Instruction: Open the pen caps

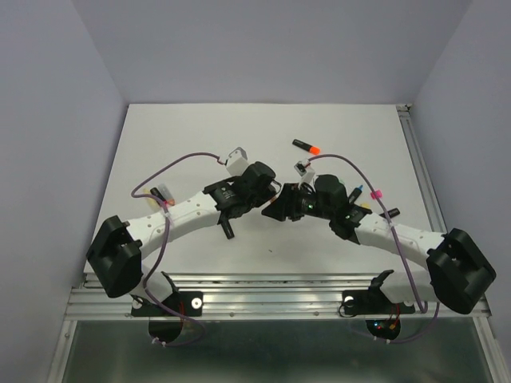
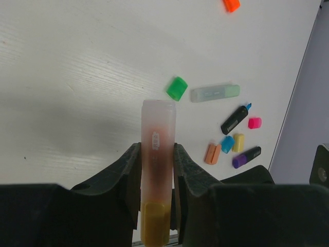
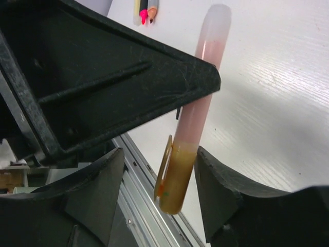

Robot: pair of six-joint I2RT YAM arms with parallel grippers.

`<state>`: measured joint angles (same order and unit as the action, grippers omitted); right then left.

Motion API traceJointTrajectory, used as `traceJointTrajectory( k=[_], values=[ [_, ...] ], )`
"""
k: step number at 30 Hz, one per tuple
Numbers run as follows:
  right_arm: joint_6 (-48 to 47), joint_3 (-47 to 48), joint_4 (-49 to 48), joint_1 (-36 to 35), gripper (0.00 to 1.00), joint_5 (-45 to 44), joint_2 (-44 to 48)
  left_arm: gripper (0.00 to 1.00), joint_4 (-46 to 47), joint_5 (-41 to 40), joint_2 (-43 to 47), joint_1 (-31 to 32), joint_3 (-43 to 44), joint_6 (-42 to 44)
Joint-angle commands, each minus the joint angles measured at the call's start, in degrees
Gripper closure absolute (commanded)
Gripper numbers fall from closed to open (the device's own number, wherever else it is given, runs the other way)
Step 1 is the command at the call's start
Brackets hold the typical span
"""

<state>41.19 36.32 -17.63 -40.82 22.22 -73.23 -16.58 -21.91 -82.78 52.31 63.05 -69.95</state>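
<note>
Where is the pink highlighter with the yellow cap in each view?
Top external: hidden where the left gripper meets the right gripper.
Left wrist: bottom centre, pink highlighter clamped in the left gripper.
Right wrist: slanting through centre, yellow cap between the open right gripper's fingers.
Shared landmark: the left gripper.

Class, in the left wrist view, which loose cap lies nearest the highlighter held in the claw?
The green cap, alone near the end of the pink highlighter; the rest lie farther off.

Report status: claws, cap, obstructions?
Left claw shut on pale pink highlighter. Right claw open around its amber cap; cap on. Loose green cap off to the side, not in the way.
</note>
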Motion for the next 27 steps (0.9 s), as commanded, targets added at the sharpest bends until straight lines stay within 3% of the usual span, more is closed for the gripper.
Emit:
traceJointTrajectory(
  k=[1, 8, 11, 12, 17, 20, 22, 27],
  values=[
    [0.12, 4.02, -4.34, -0.84, 0.41, -0.77, -1.12, 1.0, -0.56, -1.99, -0.62, 0.68, 3.05, -0.36],
    [0.47, 4.82, -2.5, -1.46, 0.73, -0.51, -1.39, 1.0, -1.44, -2.96, -1.5, 0.77, 4.01, -0.97],
    [0.47, 4.73, -1.71, -1.72, 0.89, -0.77, -1.04, 1.0, -1.79, -3.57, -1.5, 0.77, 4.28, -0.8],
    [0.73, 4.73, -1.27, -1.81, 0.99, -1.03, -1.04, 1.0, -1.88, -3.66, -1.33, 0.77, 4.28, -0.8],
    [1.96, 4.55, -0.74, -2.25, 0.99, -0.25, -0.86, 1.0, -1.88, -7.61, -1.41, 0.77, 3.84, -1.67],
    [5.91, 3.07, -0.04, -3.13, 0.99, 0.54, 0.28, 1.0, -2.14, -16.03, -1.76, 0.68, 3.75, -2.91],
    [10.39, 1.49, 1.19, -3.92, 0.99, 0.81, 1.51, 1.0, -5.81, -23.48, -3.43, 0.51, 5.5, -2.99],
    [19.44, -8.34, -5.28, -9.34, 0.99, 3.35, 5.99, 1.0, -15.57, -28.53, -10.89, -5.45, 15.34, -5.19]
  ],
)
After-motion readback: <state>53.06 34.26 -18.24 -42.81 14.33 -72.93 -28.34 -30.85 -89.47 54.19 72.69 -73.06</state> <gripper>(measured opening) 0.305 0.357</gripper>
